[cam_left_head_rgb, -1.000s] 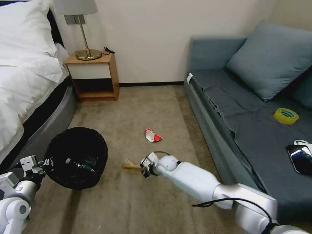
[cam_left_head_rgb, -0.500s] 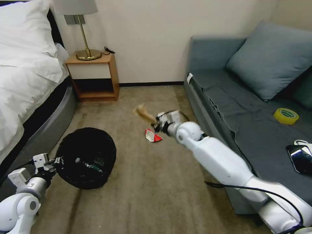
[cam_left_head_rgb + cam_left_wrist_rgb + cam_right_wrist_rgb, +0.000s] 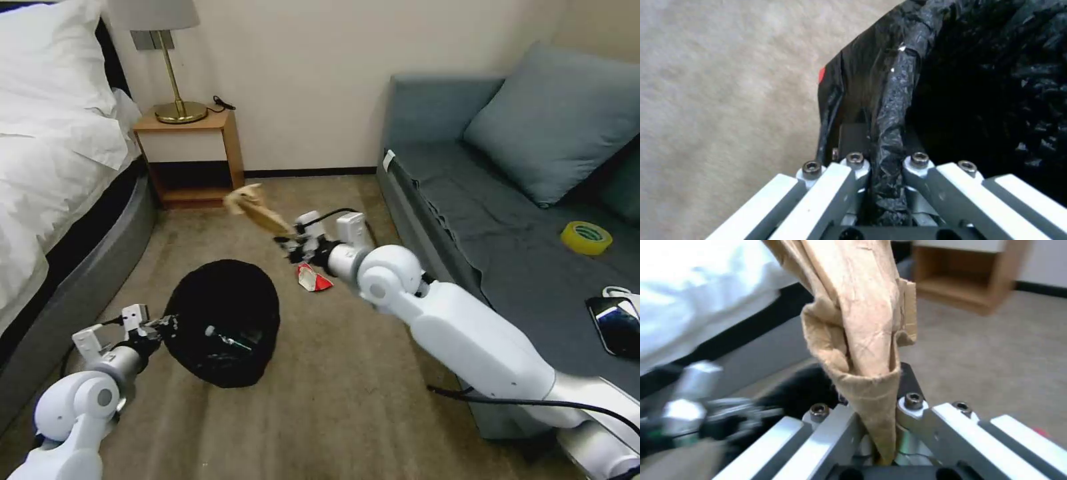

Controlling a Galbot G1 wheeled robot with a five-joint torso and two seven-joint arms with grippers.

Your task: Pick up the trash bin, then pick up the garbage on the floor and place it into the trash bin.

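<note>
Beige carpet (image 3: 347,400) lies between bed and sofa. The trash bin (image 3: 223,320) is held by its rim in the clenched left gripper (image 3: 152,328). The cardboard scrap (image 3: 257,208) is pinched in the right gripper (image 3: 291,239), up beyond the bin; it should be carried fully over the opening before release. The rim pinch is confirmed in the left wrist view, whereas the red-and-white wrapper (image 3: 313,277) on the floor is seen from the head.

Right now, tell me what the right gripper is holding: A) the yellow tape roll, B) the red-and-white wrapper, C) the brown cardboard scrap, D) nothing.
C: the right gripper is shut on the brown cardboard scrap, held in the air beyond the trash bin; the wrist view shows it pinched between the fingers.
</note>
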